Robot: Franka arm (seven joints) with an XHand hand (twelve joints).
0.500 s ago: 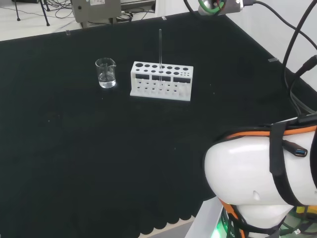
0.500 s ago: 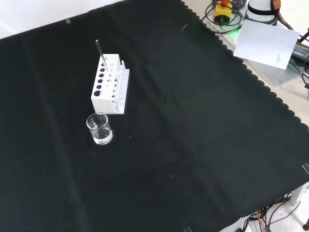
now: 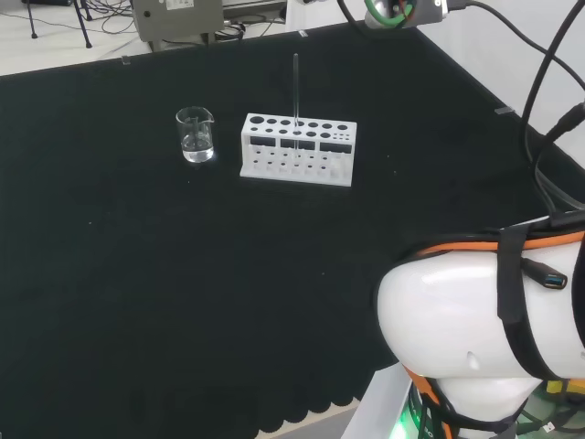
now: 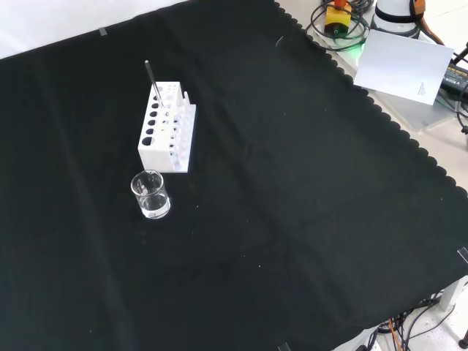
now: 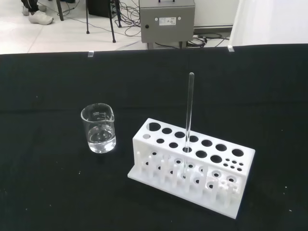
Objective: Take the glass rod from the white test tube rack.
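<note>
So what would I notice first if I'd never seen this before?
Probably the white test tube rack, bright against the black cloth, with a thin glass rod standing straight up out of one of its holes. In the head view, a small clear beaker stands just to the rack's left, apart from it, with a little clear liquid in it.

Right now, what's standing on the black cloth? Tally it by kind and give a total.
Glass rod: 1, upright in the rack
White rack: 1
Small glass beaker: 1, beside the rack
Total: 3
</note>
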